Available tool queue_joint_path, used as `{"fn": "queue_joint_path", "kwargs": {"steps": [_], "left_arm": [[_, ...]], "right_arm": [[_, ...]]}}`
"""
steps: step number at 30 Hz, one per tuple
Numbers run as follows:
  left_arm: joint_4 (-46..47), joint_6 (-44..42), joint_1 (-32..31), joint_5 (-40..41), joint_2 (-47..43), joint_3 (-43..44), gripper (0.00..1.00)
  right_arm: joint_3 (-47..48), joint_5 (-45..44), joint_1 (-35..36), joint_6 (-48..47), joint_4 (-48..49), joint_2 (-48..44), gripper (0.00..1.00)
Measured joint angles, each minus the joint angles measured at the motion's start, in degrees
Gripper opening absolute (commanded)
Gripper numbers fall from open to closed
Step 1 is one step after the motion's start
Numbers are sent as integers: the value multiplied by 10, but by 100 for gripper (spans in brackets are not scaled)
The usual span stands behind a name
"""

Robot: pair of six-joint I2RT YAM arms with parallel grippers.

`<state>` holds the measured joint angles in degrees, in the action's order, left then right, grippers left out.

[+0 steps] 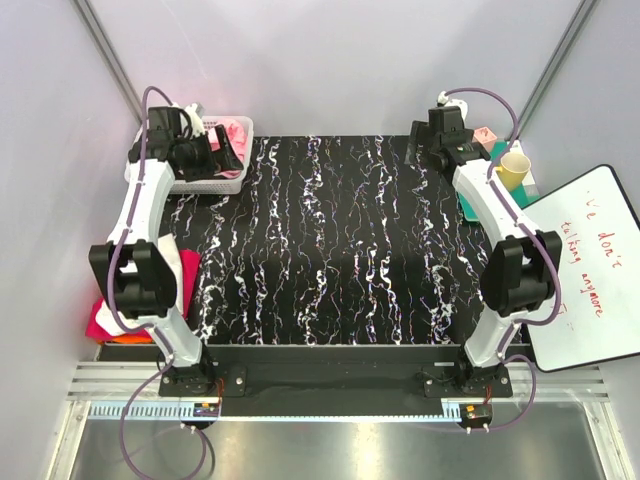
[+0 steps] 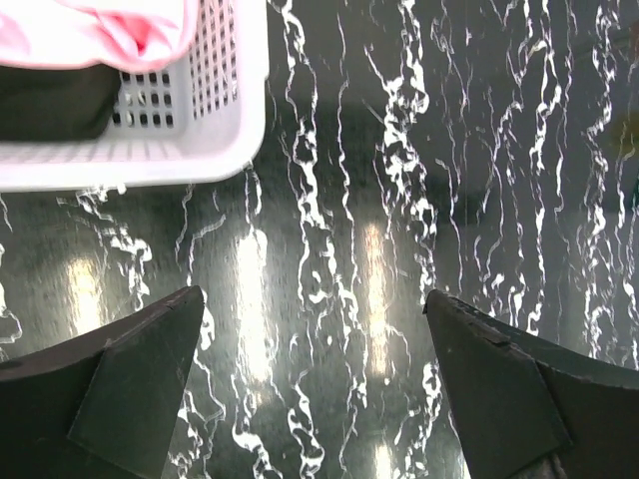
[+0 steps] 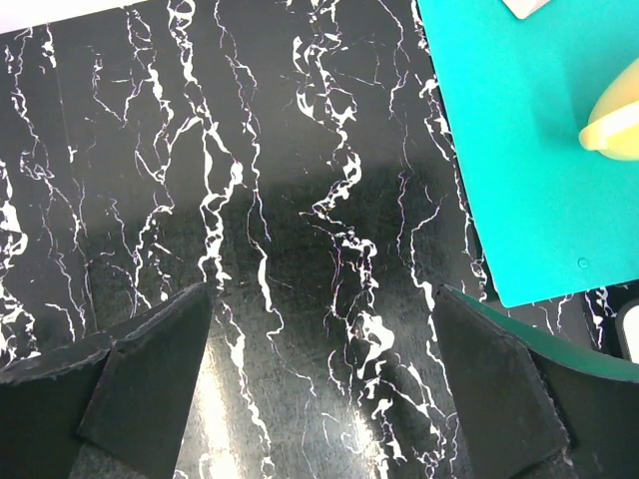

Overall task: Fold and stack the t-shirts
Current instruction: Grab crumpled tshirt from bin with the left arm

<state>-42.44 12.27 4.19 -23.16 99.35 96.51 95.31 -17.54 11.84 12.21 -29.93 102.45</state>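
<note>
A light pink t-shirt [image 2: 120, 25] and a black one [image 2: 50, 100] lie bunched in the white lattice basket [image 2: 235, 120] at the table's far left; the pink t-shirt [image 1: 236, 130] also shows from above. At the left table edge, half hidden by my left arm, lies a pile with a magenta-red t-shirt [image 1: 105, 322] and a pale one [image 1: 186, 268]. My left gripper [image 2: 315, 294] hangs open over bare tabletop just beside the basket, holding nothing. Over the far right of the table my right gripper [image 3: 321, 289] is open and empty too.
A teal mat [image 3: 539, 150] with a yellow cup [image 3: 614, 125] on it lies right of my right gripper. A whiteboard [image 1: 590, 270] leans at the table's right edge. The black marbled tabletop [image 1: 340, 250] stretches between the two arms.
</note>
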Motion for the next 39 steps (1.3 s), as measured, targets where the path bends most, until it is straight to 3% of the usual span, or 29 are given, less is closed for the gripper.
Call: {"fn": "queue_joint_path", "kwargs": {"steps": [8, 20, 22, 23, 27, 33, 39], "left_arm": [[-9, 5, -9, 35, 62, 81, 99], [-23, 36, -41, 160, 133, 176, 99], [-30, 41, -42, 176, 146, 191, 92], [-32, 43, -41, 187, 158, 204, 83], [-36, 52, -37, 211, 209, 259, 90], [-43, 73, -33, 222, 284, 314, 90], [-45, 92, -31, 230, 355, 360, 81]], "right_arm": [[11, 0, 0, -8, 0, 17, 100], [21, -3, -2, -8, 0, 45, 100], [21, 2, -5, -3, 0, 50, 100], [21, 7, -9, 1, 0, 52, 100], [21, 28, -29, 16, -2, 58, 100], [21, 53, -59, 35, -5, 65, 100], [21, 70, -62, 42, -5, 68, 100]]}}
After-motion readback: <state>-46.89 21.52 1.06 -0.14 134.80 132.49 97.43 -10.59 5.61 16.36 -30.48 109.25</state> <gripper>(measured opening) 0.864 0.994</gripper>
